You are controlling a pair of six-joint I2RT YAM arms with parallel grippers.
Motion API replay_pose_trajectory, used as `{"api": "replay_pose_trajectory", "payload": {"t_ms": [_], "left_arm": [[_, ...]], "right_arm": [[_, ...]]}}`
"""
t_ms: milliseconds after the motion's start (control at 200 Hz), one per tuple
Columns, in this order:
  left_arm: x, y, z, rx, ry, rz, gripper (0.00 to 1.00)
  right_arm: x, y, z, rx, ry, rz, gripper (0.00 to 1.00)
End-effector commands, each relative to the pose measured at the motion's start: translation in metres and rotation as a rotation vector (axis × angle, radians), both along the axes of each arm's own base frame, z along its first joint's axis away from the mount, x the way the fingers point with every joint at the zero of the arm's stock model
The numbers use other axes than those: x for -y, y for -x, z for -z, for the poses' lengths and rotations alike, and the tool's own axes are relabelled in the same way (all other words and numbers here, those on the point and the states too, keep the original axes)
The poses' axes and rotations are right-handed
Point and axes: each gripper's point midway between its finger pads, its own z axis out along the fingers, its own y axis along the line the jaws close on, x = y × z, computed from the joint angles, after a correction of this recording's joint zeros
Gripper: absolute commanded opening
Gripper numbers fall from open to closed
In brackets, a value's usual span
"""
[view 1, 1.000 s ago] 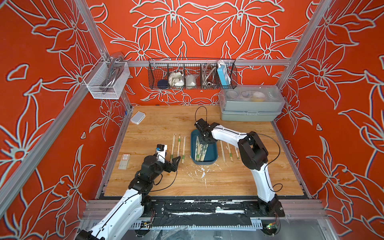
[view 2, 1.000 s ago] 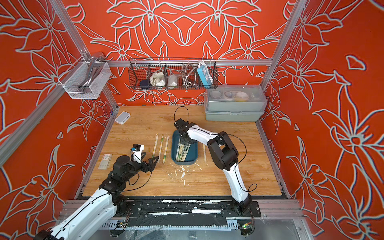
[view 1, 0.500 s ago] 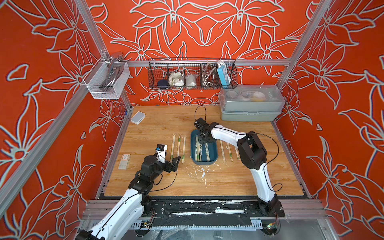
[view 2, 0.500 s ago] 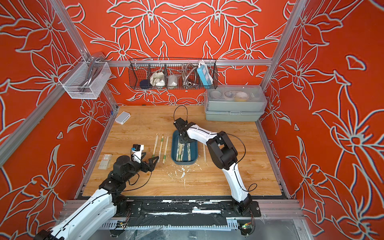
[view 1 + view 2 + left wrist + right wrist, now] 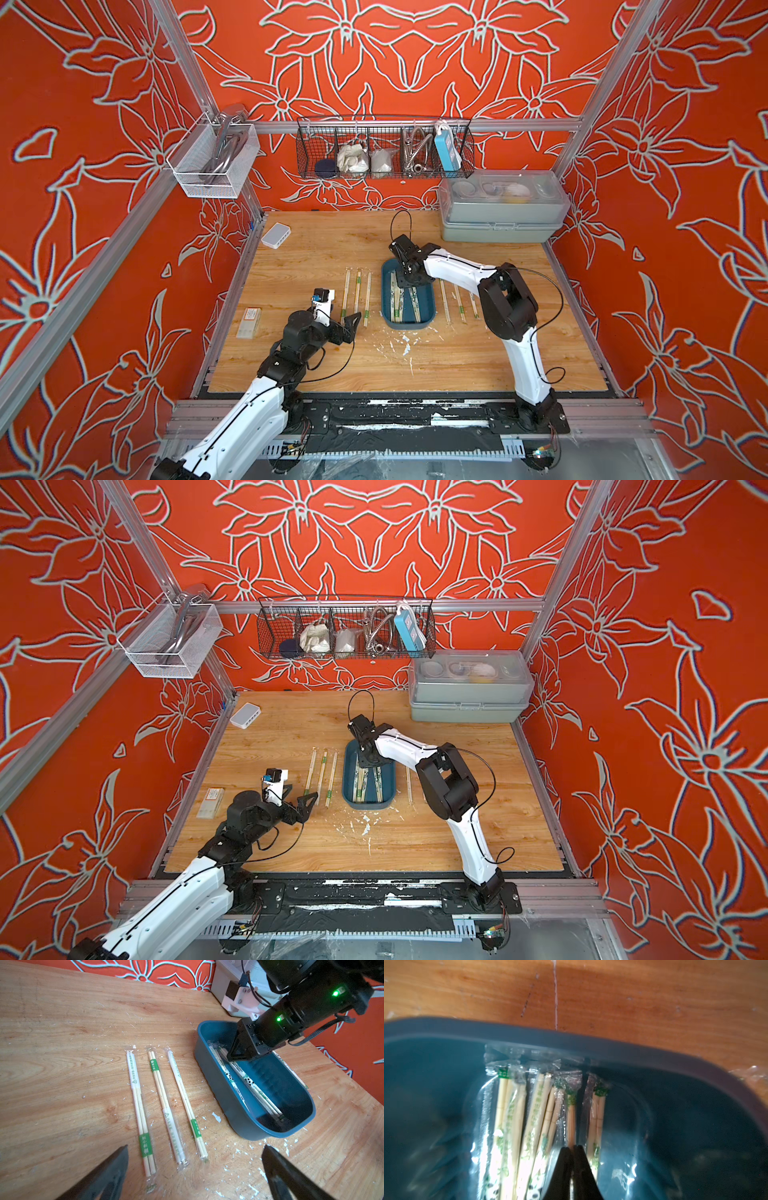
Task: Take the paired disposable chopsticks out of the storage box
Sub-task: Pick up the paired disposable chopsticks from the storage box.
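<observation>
The storage box (image 5: 428,303) (image 5: 368,805) is a shallow teal tray in mid-table. Several paired disposable chopsticks (image 5: 401,303) (image 5: 365,785) (image 5: 249,1082) (image 5: 512,1118) lie lengthwise in it. My right gripper (image 5: 405,282) (image 5: 368,764) (image 5: 230,1058) (image 5: 573,1147) reaches down into the box's far end, shut, and a thin sleeved pair (image 5: 571,1122) runs straight into its tips. Three pairs (image 5: 356,295) (image 5: 160,1088) lie on the wood left of the box and three more (image 5: 458,301) to its right. My left gripper (image 5: 347,328) (image 5: 297,800) (image 5: 195,1148) hovers wide open and empty near the left pairs' near ends.
A grey-green lidded case (image 5: 500,216) stands at the back right, under a black wire basket (image 5: 384,151) on the wall. A white mesh basket (image 5: 212,166) hangs at the left. A small white box (image 5: 275,235) and a small carton (image 5: 249,322) lie near the left edge. White flecks (image 5: 403,343) dot the wood.
My right gripper's jaws have closed inside the far end of the box. The left arm has not moved.
</observation>
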Motion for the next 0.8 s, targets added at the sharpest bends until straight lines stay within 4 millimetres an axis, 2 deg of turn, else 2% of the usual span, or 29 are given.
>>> {"api": "replay_pose_trajectory", "payload": {"t_ms": [0,150,556,701,796], "left_arm": [[0.002,-0.007,-0.022,0.060,0.016,-0.001,1.00],[0.002,-0.007,-0.022,0.059,0.016,-0.001,1.00],[0.002,-0.006,-0.023,0.063,0.017,0.001,1.00],[0.002,-0.006,-0.024,0.066,0.017,0.001,1.00],[0.002,-0.005,-0.024,0.067,0.018,0.001,0.99]], "right_arm": [[0.003,0.006,-0.023,0.014,-0.020,-0.013,0.04],[0.003,0.008,-0.032,0.023,-0.032,-0.013,0.02],[0.009,0.006,-0.070,0.090,-0.070,-0.005,0.02],[0.019,0.003,-0.084,0.114,-0.076,0.010,0.02],[0.032,0.000,-0.092,0.125,-0.072,0.025,0.02]]}}
